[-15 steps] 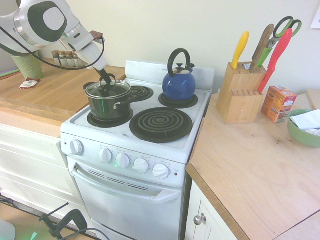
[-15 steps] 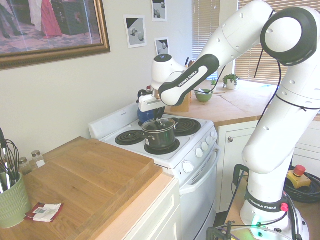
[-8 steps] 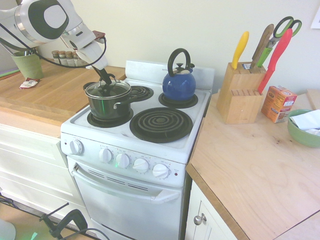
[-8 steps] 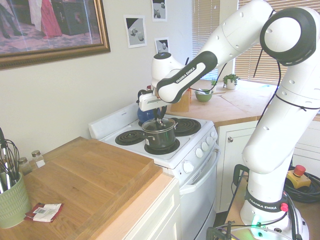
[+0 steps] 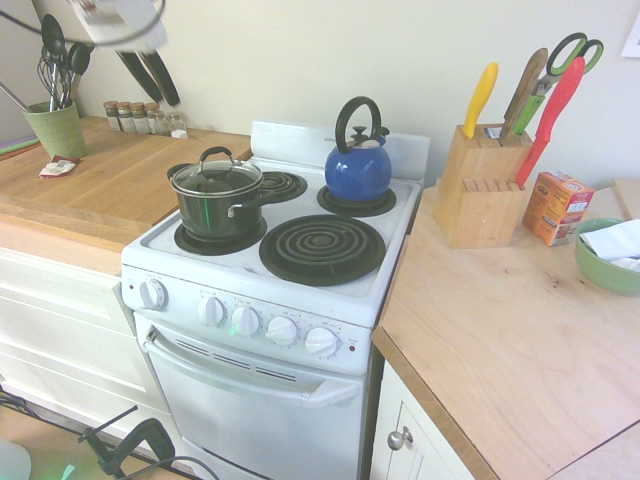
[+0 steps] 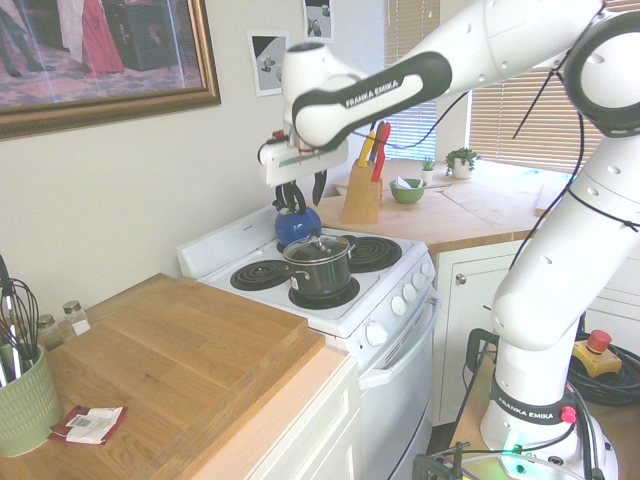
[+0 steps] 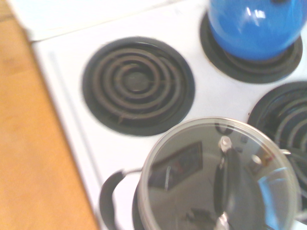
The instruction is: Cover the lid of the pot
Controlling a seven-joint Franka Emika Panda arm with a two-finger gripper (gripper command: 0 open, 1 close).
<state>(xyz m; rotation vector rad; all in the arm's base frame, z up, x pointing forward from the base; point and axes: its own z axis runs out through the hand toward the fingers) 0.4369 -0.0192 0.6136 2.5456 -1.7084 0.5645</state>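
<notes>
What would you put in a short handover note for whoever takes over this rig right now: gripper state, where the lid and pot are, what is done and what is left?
Gripper: open, empty, raised well above the stove, clear of the lid.
Lid: seated on the pot, handle up; it looks level and centred.
Pot: on the front burner on the stove's wooden-counter side; blue kettle sits on a rear burner, apart from it.
Done: the pot is covered.
Left: nothing apparent beyond parking the arm; perhaps check the lid's seating.
</notes>
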